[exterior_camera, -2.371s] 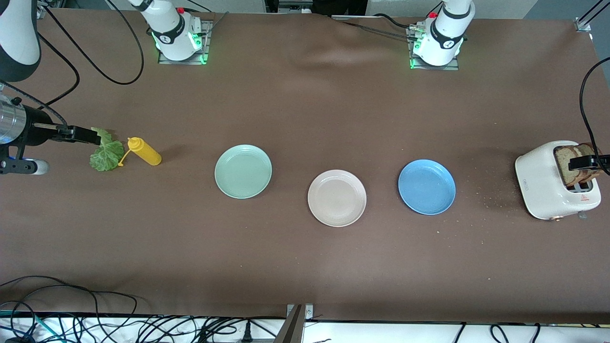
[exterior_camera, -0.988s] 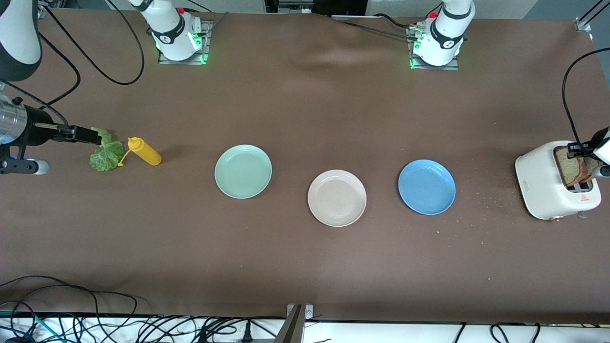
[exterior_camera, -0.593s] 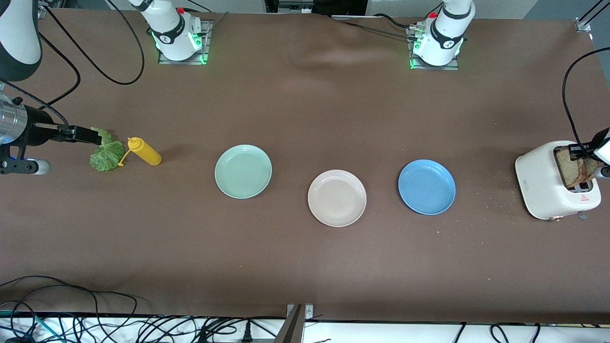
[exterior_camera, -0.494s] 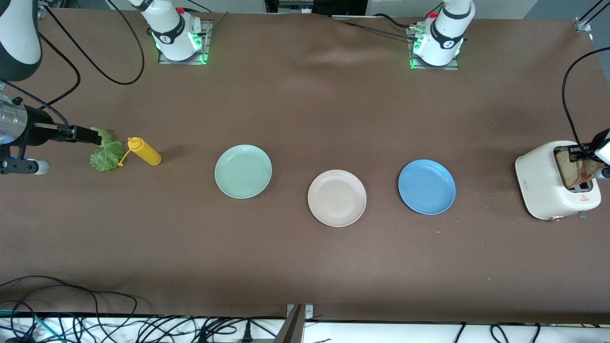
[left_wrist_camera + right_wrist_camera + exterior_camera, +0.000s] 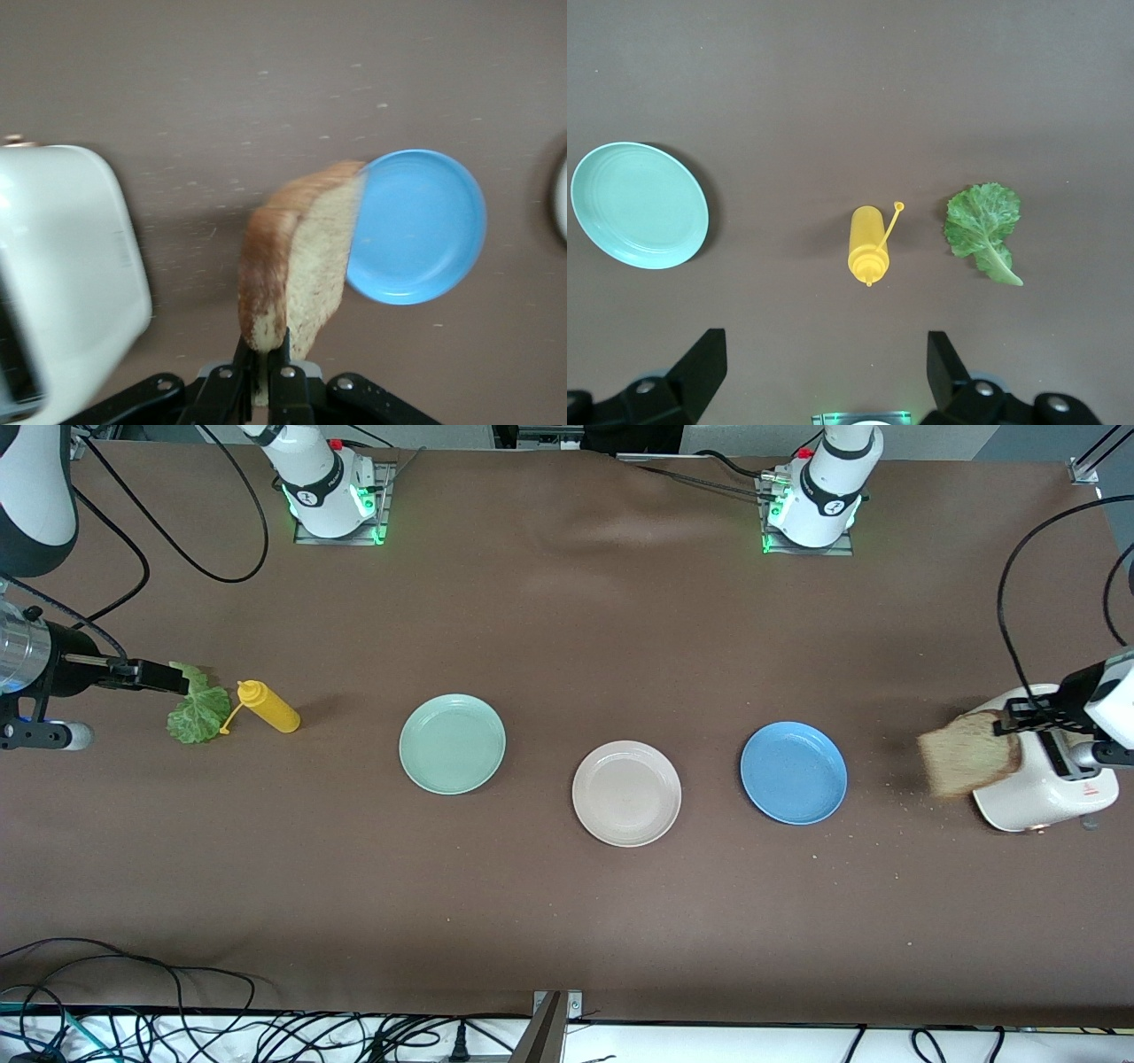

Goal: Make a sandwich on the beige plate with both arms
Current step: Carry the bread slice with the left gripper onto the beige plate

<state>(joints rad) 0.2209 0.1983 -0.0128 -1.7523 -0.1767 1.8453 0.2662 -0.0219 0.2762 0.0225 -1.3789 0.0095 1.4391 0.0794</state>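
The beige plate (image 5: 626, 793) lies bare nearest the front camera, between the mint-green plate (image 5: 452, 743) and the blue plate (image 5: 793, 772), so we have nothing stacked on it yet. A little farther from the camera, at the left arm's end of the table, the left gripper (image 5: 1013, 718) is clamped on a bread slice (image 5: 967, 754) that a second ago still sat in the toaster (image 5: 1054, 793); now the slice hangs clear of the slot, over the crumbs beside the toaster. We judge the first piece of the sandwich is free to travel to the beige plate. At the right arm's end, the right gripper (image 5: 168, 678) waits with its fingers spread wide over the lettuce leaf (image 5: 197, 714), with the yellow sauce bottle (image 5: 267, 707) just beside it.
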